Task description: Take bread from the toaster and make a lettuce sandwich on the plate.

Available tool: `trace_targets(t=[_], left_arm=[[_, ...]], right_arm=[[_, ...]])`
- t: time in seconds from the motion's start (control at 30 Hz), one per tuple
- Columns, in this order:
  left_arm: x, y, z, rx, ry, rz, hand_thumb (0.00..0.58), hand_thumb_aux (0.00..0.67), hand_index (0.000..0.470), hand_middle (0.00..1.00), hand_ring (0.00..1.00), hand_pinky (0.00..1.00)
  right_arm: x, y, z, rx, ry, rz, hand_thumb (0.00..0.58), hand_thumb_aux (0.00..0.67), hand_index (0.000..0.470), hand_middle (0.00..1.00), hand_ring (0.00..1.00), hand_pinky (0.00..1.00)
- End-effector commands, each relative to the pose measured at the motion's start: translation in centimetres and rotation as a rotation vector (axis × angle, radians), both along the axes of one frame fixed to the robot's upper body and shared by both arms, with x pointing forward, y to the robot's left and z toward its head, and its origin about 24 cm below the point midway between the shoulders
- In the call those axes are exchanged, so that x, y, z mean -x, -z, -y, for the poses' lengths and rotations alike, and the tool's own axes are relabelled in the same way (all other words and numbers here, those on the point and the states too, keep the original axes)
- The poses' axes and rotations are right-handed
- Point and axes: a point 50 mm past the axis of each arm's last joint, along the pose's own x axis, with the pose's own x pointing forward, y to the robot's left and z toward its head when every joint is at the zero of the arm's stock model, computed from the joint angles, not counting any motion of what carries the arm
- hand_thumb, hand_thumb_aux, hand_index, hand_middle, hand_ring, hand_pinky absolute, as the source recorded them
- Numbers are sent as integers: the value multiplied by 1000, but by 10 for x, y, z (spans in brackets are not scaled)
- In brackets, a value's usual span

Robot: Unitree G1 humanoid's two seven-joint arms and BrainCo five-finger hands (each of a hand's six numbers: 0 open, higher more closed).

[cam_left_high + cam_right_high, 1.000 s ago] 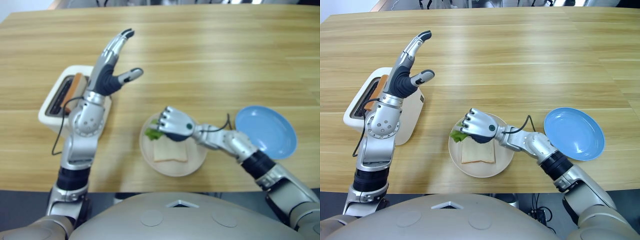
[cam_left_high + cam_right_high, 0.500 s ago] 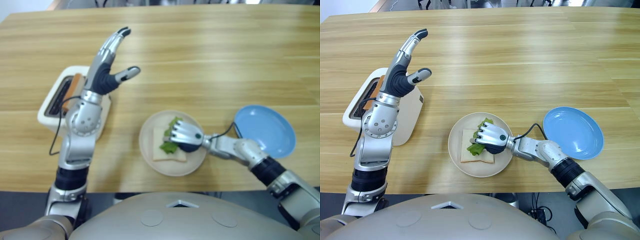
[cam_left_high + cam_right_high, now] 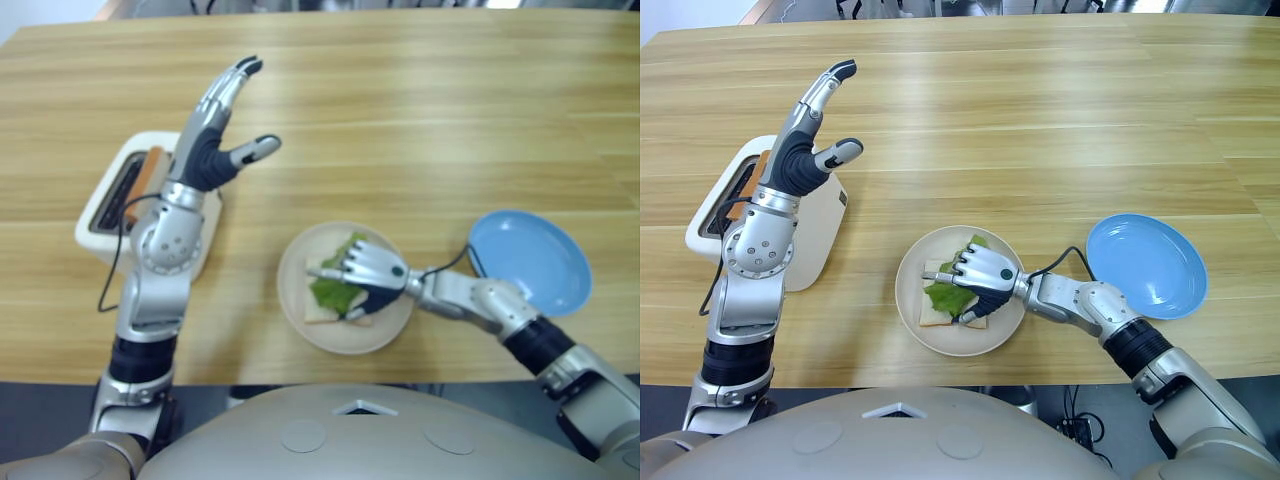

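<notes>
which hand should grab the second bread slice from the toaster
Left. The left hand is open and raised just beside the toaster with the bread slice in it; the right hand is across at the plate, over the lettuce.

head stereo pair | high, facing forward-down | wooden table shared (slight sideways offset)

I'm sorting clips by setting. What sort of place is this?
Probably a mock kitchen or dining setup for a robot trial: a wooden table carries a toaster with a slice in its slot, a plate of bread and lettuce, and a blue plate.
</notes>
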Motion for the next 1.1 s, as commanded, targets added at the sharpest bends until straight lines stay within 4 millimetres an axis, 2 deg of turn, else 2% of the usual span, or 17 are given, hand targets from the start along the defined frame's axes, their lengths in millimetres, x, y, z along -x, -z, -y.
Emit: trace_targets(t=[0.03, 0.43, 0.6, 0.7, 0.8, 0.83, 0.9, 0.93, 1.0, 1.03, 1.1], left_arm=[[0, 2, 2, -10, 9, -15, 0, 0, 0, 0, 0, 0], [-2, 1, 2, -11, 14, -12, 0, 0, 0, 0, 0, 0], [-1, -7, -2, -18, 13, 10, 0, 0, 0, 0, 0, 0], [3, -21, -12, -41, 4, 46, 0, 0, 0, 0, 0, 0], [6, -39, -40, -166, -78, 66, 0, 0, 0, 0, 0, 0], [7, -46, -62, -260, -154, 54, 0, 0, 0, 0, 0, 0], [10, -56, -89, -371, -245, 30, 0, 0, 0, 0, 0, 0], [13, -54, -110, -471, -320, -36, 0, 0, 0, 0, 0, 0], [20, -51, -139, -605, -410, -140, 0, 0, 0, 0, 0, 0], [30, -43, -156, -707, -454, -239, 0, 0, 0, 0, 0, 0], [48, -31, -177, -794, -499, -383, 0, 0, 0, 0, 0, 0]], right_arm=[[-1, -14, 2, -32, -1, 15, 0, 0, 0, 0, 0, 0], [-1, -44, 5, -119, -1, 31, 0, 0, 0, 0, 0, 0], [-2, -55, 13, -189, 28, 15, 0, 0, 0, 0, 0, 0], [-6, -65, 23, -241, 72, 24, 0, 0, 0, 0, 0, 0], [-12, -76, 41, -292, 149, 52, 0, 0, 0, 0, 0, 0], [-13, -79, 50, -306, 188, 66, 0, 0, 0, 0, 0, 0], [-12, -81, 62, -319, 238, 81, 0, 0, 0, 0, 0, 0], [-9, -80, 70, -329, 272, 83, 0, 0, 0, 0, 0, 0], [-3, -79, 81, -341, 326, 87, 0, 0, 0, 0, 0, 0], [0, -78, 87, -342, 357, 90, 0, 0, 0, 0, 0, 0], [5, -78, 99, -343, 413, 98, 0, 0, 0, 0, 0, 0]])
